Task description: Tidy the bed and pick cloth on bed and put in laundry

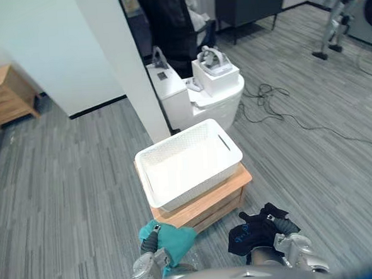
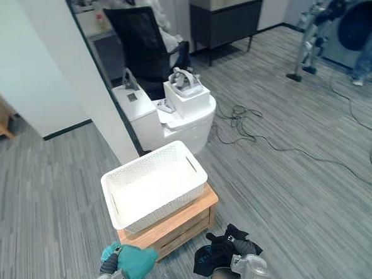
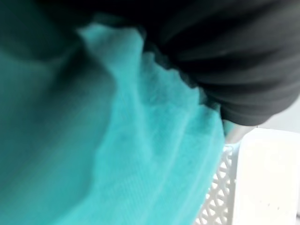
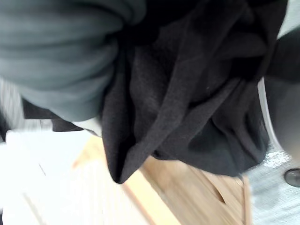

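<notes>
Left hand (image 1: 150, 241) clutches teal cloth (image 1: 177, 240) | right hand (image 1: 285, 224) clutches black cloth (image 1: 250, 235) | both mostly cloth-covered

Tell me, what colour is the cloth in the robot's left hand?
The cloth is teal, seen best in the left wrist view.

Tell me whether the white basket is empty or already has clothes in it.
Empty: the white basket shows a bare inside. The teal cloth and black cloth are outside it.

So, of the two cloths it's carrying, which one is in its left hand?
The teal cloth, gripped in the left hand; the black cloth hangs from the right hand.
</notes>
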Motion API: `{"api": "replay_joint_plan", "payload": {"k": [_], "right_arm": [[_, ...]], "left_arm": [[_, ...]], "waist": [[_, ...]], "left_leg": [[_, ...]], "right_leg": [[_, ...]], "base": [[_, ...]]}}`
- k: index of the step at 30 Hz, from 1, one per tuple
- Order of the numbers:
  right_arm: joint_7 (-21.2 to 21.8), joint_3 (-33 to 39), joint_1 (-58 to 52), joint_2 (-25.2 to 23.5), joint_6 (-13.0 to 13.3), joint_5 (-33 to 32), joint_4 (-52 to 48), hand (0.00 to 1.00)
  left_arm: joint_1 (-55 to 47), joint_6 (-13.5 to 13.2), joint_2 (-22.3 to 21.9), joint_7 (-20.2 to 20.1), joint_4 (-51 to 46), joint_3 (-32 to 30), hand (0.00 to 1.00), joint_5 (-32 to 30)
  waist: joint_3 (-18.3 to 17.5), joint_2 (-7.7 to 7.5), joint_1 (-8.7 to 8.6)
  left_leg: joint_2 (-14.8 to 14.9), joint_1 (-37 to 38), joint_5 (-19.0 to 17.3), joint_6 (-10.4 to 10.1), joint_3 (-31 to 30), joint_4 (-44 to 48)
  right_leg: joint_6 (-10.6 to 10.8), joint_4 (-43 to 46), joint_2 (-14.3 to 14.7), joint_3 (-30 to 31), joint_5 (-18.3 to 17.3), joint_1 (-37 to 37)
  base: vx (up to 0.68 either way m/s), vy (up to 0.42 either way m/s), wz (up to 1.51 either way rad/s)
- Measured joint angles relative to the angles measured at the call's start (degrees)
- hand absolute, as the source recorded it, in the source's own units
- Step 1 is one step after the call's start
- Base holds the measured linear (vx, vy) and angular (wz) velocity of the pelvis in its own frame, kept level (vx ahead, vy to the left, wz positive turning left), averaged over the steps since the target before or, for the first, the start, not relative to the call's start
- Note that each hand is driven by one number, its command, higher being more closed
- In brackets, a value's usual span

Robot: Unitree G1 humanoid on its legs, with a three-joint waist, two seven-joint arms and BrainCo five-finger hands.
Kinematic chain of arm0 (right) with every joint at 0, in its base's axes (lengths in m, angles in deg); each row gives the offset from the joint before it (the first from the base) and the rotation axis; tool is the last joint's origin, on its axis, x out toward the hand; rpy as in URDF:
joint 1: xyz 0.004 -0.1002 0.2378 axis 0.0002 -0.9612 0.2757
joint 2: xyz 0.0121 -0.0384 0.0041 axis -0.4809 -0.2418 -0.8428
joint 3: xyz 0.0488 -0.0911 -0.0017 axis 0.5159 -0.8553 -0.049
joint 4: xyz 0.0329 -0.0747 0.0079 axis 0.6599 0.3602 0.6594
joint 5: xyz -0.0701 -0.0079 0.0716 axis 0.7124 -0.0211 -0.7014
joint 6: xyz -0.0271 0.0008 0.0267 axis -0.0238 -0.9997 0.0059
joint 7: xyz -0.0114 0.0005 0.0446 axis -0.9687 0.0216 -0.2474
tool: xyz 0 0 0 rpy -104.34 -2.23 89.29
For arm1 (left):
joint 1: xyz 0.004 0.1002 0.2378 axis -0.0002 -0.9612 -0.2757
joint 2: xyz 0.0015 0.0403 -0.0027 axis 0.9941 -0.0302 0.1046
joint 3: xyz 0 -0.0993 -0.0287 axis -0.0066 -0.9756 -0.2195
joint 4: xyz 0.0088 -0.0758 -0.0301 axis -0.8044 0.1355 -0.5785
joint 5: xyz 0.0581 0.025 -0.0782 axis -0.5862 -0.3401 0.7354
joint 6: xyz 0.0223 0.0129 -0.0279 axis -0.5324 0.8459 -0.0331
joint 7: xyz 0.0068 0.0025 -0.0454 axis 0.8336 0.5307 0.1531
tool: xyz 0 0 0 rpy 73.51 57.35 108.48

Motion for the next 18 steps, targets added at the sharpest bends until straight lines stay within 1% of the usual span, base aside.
{"api": "replay_joint_plan", "payload": {"k": [1,2,3,4,5,6,7,8,10,12,13,14,15,16,17,18], "right_arm": [[-0.02,-0.03,-0.99,-0.21,0.0,-0.02,-0.56,1.0],[-0.01,-0.01,-1.81,-0.09,0.03,-0.01,-1.19,1.0],[0.01,0.01,-1.93,0.31,0.03,0.0,-1.19,1.0],[0.02,0.13,-1.43,1.01,0.05,0.0,-1.22,1.0],[0.1,0.12,-0.75,1.79,0.04,0.01,-0.94,1.0],[0.19,0.18,-0.03,2.31,0.0,0.01,-0.34,1.0],[0.42,0.35,0.61,3.01,-0.04,0.01,0.8,1.0],[0.6,0.3,0.81,3.81,-0.05,0.02,1.17,1.0],[1.02,0.32,0.59,3.1,-0.05,0.12,1.28,1.0],[1.06,0.85,0.29,1.95,-0.04,0.16,2.57,1.0],[1.06,1.13,-0.27,1.15,-0.15,0.18,3.7,1.0],[1.05,1.58,-0.69,0.49,-0.27,0.25,3.92,1.0],[0.99,2.79,-0.51,0.07,-0.23,0.29,3.35,1.0],[1.04,2.83,-0.92,0.06,-0.24,0.3,3.3,1.0],[1.0,3.14,-1.43,0.14,-0.15,0.28,3.22,1.0],[0.77,4.04,-2.29,-0.06,0.02,0.21,2.72,1.0]], "left_arm": [[-0.65,-0.03,-0.07,-0.02,-2.18,-0.06,1.0,0.08],[-0.73,-0.07,0.03,-0.02,-2.89,-0.02,1.0,0.22],[-0.83,-0.1,0.06,-0.03,-3.0,0.01,1.0,0.28],[-1.1,-0.08,0.09,-0.06,-2.86,0.03,1.0,0.26],[-1.23,-0.09,0.14,-0.1,-2.04,0.21,1.0,0.18],[-1.47,-0.05,0.22,-0.08,-1.4,0.61,1.0,-0.08],[-1.99,-0.01,0.49,-0.15,-0.43,1.73,1.0,-0.27],[-2.76,0.0,0.67,-0.17,0.66,2.26,1.0,-0.42],[-3.53,0.02,1.47,-0.2,1.11,3.1,1.0,-0.53],[-3.07,0.08,2.79,-0.45,3.5,3.92,1.0,-0.59],[-2.23,0.16,3.7,-0.61,4.95,4.23,1.0,-0.74],[-2.13,0.22,4.23,-0.6,5.19,4.55,1.0,-0.8],[-1.5,0.27,5.13,-0.54,5.66,5.14,1.0,-1.52],[-1.23,0.31,5.67,-0.55,6.5,5.39,1.0,-2.34],[-0.87,0.46,6.24,-0.51,7.29,5.37,1.0,-2.56],[-0.77,0.45,6.34,-0.49,7.3,5.01,1.0,-2.77]], "waist": [[0.07,-0.16,-0.06],[0.09,-0.21,0.01],[0.1,-0.3,0.41],[-0.08,0.09,1.2],[-0.06,0.18,1.76],[0.01,0.25,1.89],[-0.05,0.35,1.73],[-0.21,0.59,1.85],[-0.07,-0.23,1.67],[0.08,-0.5,1.1],[0.38,-1.04,0.56],[0.62,-1.53,0.05],[1.22,-1.6,-0.84],[1.32,-2.31,-1.48],[1.43,-2.62,-1.55],[1.33,-2.95,-1.47]], "left_leg": [[2.39,-1.96,-0.05,-0.02,9.11,3.66],[3.97,-2.51,-0.08,-0.09,17.26,5.26],[4.66,-2.17,-0.22,-0.3,23.29,5.3],[4.6,-2.0,-0.61,-0.91,28.96,4.79],[3.08,-1.67,-0.54,-1.09,29.26,2.92],[1.9,-1.16,0.07,-1.38,29.21,1.23],[0.07,-0.24,1.67,-1.3,29.16,-1.72],[-1.52,1.1,2.89,-0.72,29.02,-4.69],[-4.25,3.5,5.02,0.09,27.83,-10.23],[-5.25,5.05,5.98,0.54,25.62,-13.02],[-5.5,5.68,5.88,0.62,23.84,-13.0],[-5.74,5.93,5.76,0.77,22.56,-12.91],[-5.24,6.37,5.62,0.95,20.42,-12.78],[-4.85,6.57,5.58,0.99,19.17,-12.74],[-4.63,6.56,5.58,0.92,17.97,-12.75],[-4.58,6.6,5.48,0.42,17.29,-12.78]], "right_leg": [[-1.3,-3.13,0.04,-4.27,1.13,3.31],[-1.57,-4.68,0.08,-6.68,1.31,5.37],[-1.6,-5.48,0.1,-7.75,1.33,6.56],[-1.57,-6.45,0.01,-8.98,1.35,7.71],[-1.4,-6.8,-0.56,-9.03,1.45,8.1],[-1.12,-6.85,-1.13,-9.06,1.61,8.3],[-0.18,-7.32,-1.88,-8.98,2.16,8.62],[0.57,-7.93,-2.64,-8.92,2.69,9.02],[0.71,-6.8,-4.1,-8.9,2.76,9.19],[0.81,0.33,-5.62,-8.89,2.82,7.47],[2.75,9.06,-7.1,-7.96,3.99,4.64],[4.6,13.83,-7.82,-6.39,5.43,2.96],[4.8,21.49,-7.8,-2.45,6.78,-0.79],[4.77,22.41,-7.13,0.04,2.86,-1.96],[3.98,20.51,-6.41,1.15,0.62,-2.45],[3.03,14.68,-5.88,3.04,0.55,-2.7]], "base": [[0.18,-0.187,1.46],[0.14,-0.128,1.39],[0.19,-0.113,1.06],[0.16,-0.014,0.85],[0.15,0.042,0.66],[0.11,0.124,0.54],[0.12,0.135,0.46],[0.12,0.146,0.43],[0.1,0.143,0.41],[0.05,0.099,0.65],[0.03,0.051,0.73],[0.04,0.017,0.95],[0.05,-0.047,0.87],[0.05,-0.07,0.91],[0.01,-0.089,0.7],[0.0,-0.076,0.5]]}}
